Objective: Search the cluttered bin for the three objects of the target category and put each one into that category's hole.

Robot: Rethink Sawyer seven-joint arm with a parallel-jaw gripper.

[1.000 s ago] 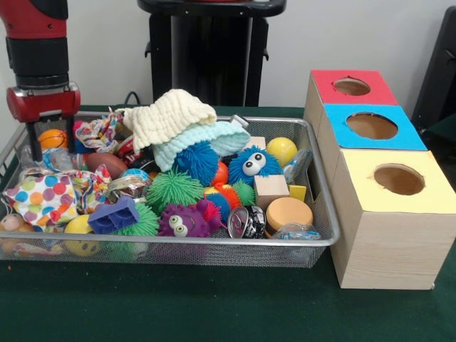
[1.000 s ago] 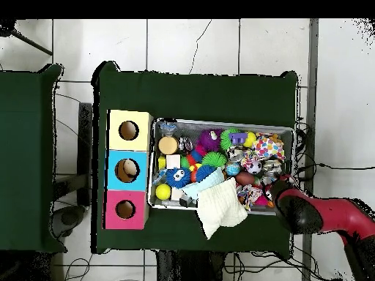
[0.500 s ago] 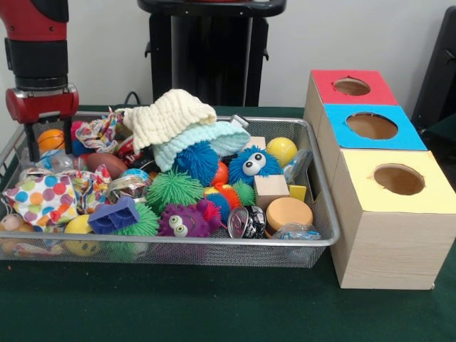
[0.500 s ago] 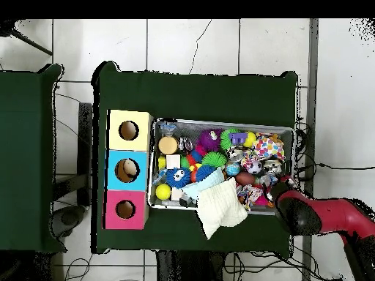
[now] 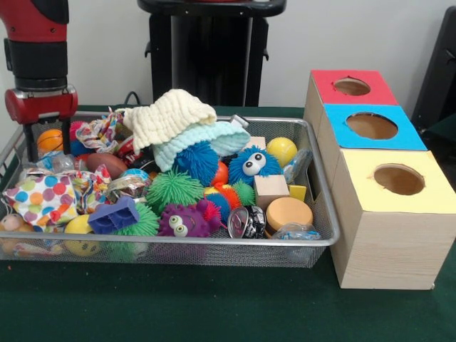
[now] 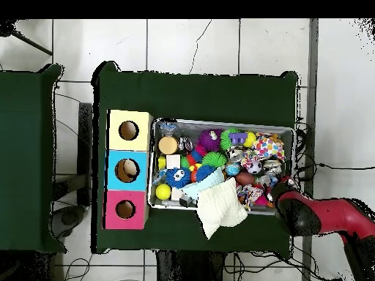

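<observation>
A silver wire-mesh bin (image 5: 324, 235) on the green-clothed counter (image 5: 214, 306) is brimming with spiky rubber balls, a cream knitted cloth (image 5: 167, 115) and a small orange basketball (image 5: 51, 139). No writing is readable. The red-and-black arm's claw (image 5: 48, 153) is hanging spread around that basketball at the bin's corner.

The room is evenly lit, soft and diffuse from above, with no hard shadows. Under the wire bin (image 5: 214, 246) only a faint shade lies on the green table (image 5: 214, 306). The holes in the three boxes (image 5: 385, 178) go dim inside. A small shiny tin (image 5: 246, 221) catches a bit of glare. From the front, things look reasonably crisp; from overhead, the toys blur into small blobs.
</observation>
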